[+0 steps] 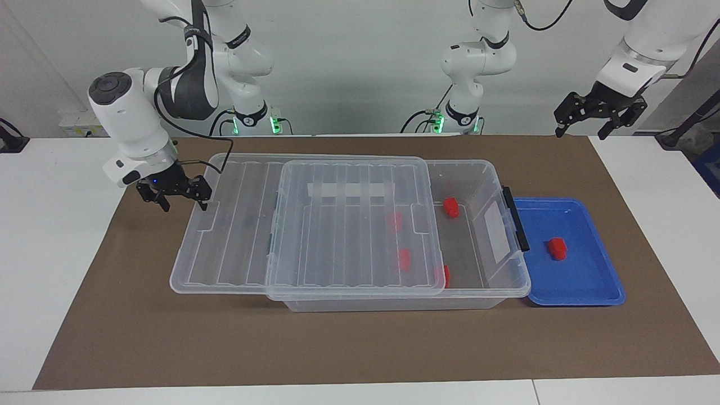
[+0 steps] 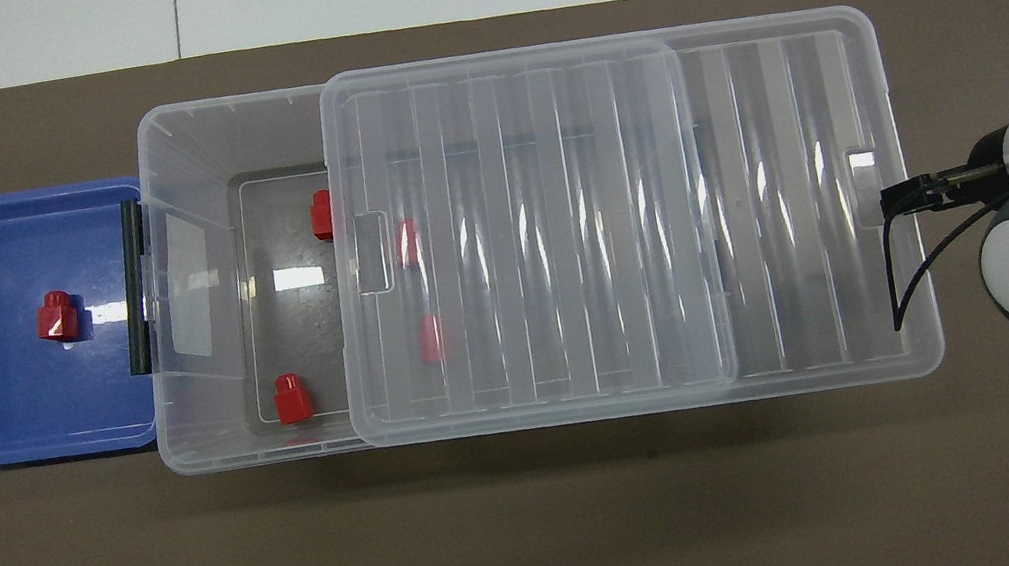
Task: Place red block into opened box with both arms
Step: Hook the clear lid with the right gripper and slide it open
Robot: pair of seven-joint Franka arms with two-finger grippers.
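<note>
Facing view: the right gripper point(image 1: 181, 194), fingers spread, sits at the end of the lid point(image 1: 304, 225), which lies slid halfway off the box point(image 1: 484, 225). The red block point(image 1: 557, 247) sits in the blue tray point(image 1: 596, 281) beside the box. The left gripper point(image 1: 596, 115) waits up high, fingers spread.

The block point(image 1: 557, 248) lies in the tray point(image 1: 596, 292) beside the box point(image 1: 506, 281).

Pale wall point(image 1: 349, 67), white table point(image 1: 56, 236), brown mat point(image 1: 360, 343)
</note>
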